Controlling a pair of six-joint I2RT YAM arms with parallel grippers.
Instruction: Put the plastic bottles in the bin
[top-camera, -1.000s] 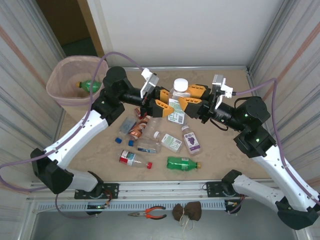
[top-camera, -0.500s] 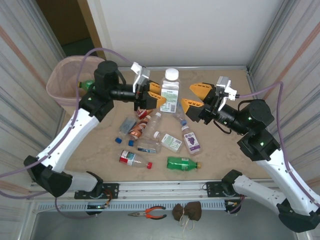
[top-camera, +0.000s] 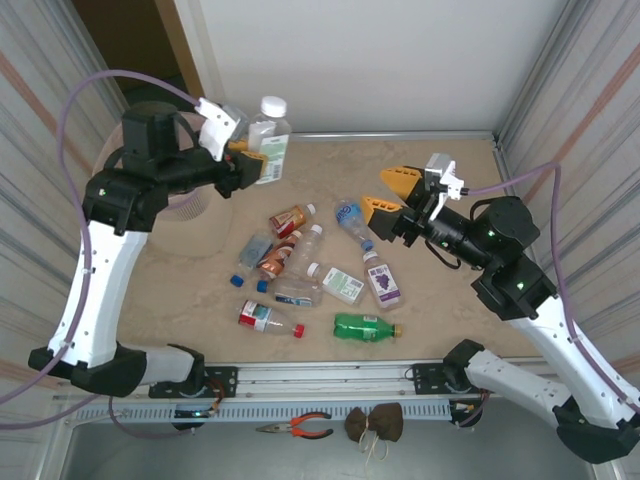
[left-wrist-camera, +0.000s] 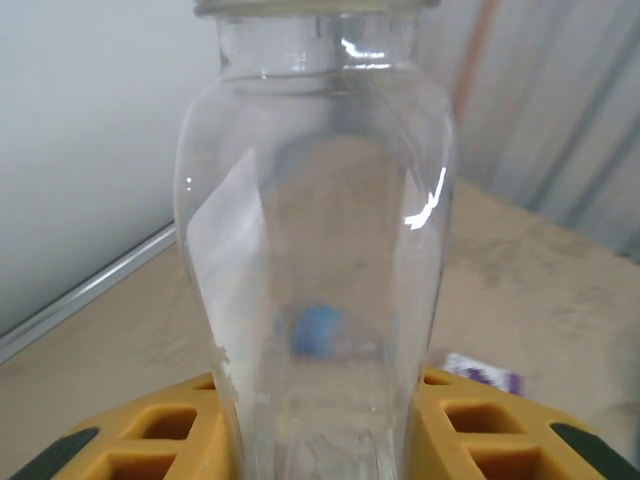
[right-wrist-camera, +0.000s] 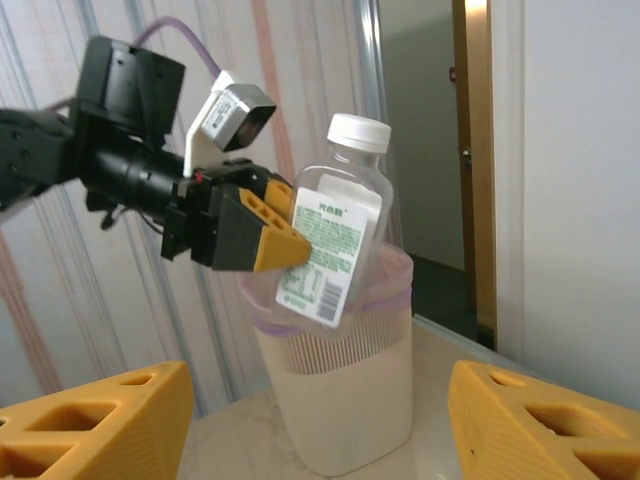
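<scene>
My left gripper (top-camera: 252, 160) is shut on a large clear plastic bottle (top-camera: 268, 138) with a white cap and a green-and-white label. It holds the bottle raised at the back left, close to the bin (top-camera: 187, 207), which the left arm mostly covers. In the right wrist view the bottle (right-wrist-camera: 335, 240) hangs tilted in front of the rim of the beige, pink-lined bin (right-wrist-camera: 340, 400). The left wrist view has the bottle (left-wrist-camera: 315, 250) between the yellow fingers (left-wrist-camera: 150, 440). My right gripper (top-camera: 387, 195) is open and empty at mid right. Several small bottles (top-camera: 305, 245) lie on the table.
A green bottle (top-camera: 365, 326) and a red-capped one (top-camera: 268, 318) lie nearest the front edge, a purple-labelled one (top-camera: 382, 278) just below the right gripper. Corrugated walls close in on both sides. Pliers (top-camera: 297, 428) lie below the front rail.
The right gripper let go of the large bottle and opened. The left arm carried the bottle up and to the left, from the table's middle to beside the bin.
</scene>
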